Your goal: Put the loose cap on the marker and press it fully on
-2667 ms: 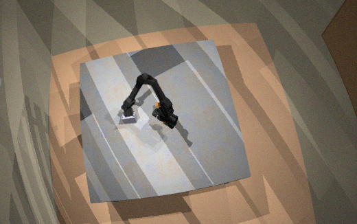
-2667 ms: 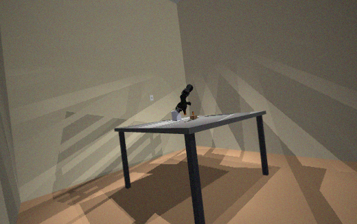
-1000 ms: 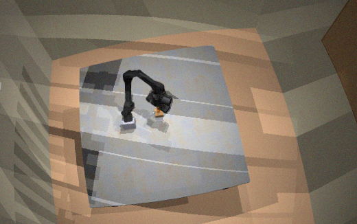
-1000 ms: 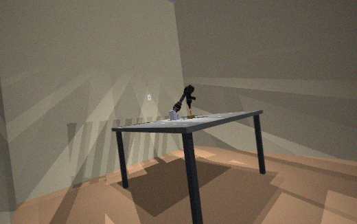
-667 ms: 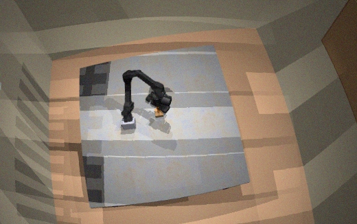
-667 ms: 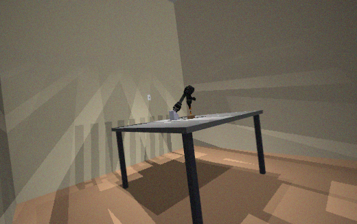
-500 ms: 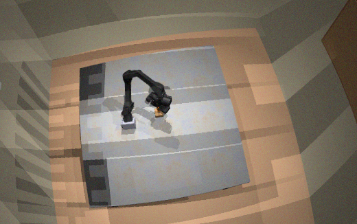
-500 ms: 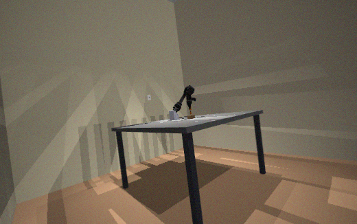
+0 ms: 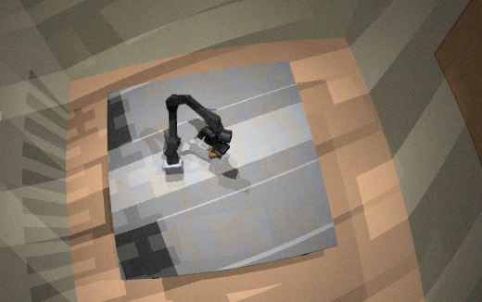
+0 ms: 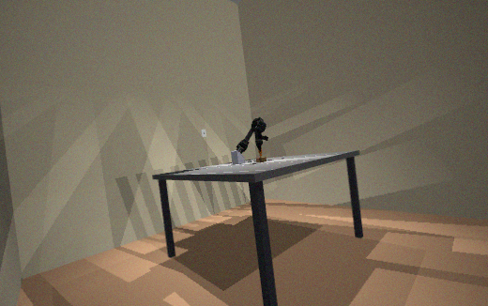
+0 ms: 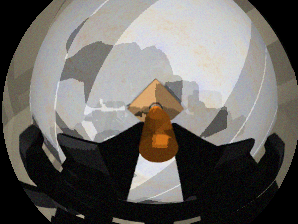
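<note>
The gripper (image 11: 157, 131) (image 10: 260, 147) is shut on the orange cap (image 11: 158, 147), which sits upright between the fingertips in the wrist view. The tan holder block (image 11: 144, 100) (image 9: 214, 155) (image 10: 261, 160) stands on the table below the gripper. The cap's far end lines up with the marker, and a small grey ring shows there above the block. The cap hides most of the marker. In the exterior view a thin bit of the orange marker (image 10: 260, 153) shows between the fingers and the block. Whether the cap touches the marker or is seated on it cannot be told.
The arm's pale base (image 9: 173, 167) (image 10: 237, 158) stands on the table (image 9: 260, 204) (image 10: 305, 161), to the left of the holder block in the top and exterior views. Dark shadows of the arm and patterned light lie across the table top.
</note>
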You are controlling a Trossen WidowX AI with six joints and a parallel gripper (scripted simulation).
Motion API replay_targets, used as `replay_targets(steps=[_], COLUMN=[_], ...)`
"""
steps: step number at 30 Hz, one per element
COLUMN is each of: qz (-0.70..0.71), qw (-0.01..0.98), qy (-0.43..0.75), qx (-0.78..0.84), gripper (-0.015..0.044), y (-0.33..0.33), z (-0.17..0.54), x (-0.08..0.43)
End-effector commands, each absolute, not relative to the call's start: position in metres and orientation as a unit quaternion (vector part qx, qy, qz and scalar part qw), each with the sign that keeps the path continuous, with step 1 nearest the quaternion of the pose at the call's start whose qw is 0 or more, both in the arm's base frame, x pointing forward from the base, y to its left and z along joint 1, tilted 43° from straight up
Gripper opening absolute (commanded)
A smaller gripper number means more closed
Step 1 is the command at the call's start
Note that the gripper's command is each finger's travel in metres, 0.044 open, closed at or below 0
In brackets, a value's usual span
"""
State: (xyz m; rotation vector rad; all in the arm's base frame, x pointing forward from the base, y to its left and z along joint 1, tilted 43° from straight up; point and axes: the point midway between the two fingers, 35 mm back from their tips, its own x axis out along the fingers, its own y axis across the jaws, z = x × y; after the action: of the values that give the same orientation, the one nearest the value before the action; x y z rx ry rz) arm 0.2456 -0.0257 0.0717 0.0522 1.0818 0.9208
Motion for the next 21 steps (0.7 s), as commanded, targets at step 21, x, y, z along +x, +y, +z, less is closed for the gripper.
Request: replay_targets(steps=[21], qz=[0.425], qw=[0.757], qy=[0.495], qx=[0.022], gripper=[0.0105], y=[-0.010], z=[0.055], x=[0.248])
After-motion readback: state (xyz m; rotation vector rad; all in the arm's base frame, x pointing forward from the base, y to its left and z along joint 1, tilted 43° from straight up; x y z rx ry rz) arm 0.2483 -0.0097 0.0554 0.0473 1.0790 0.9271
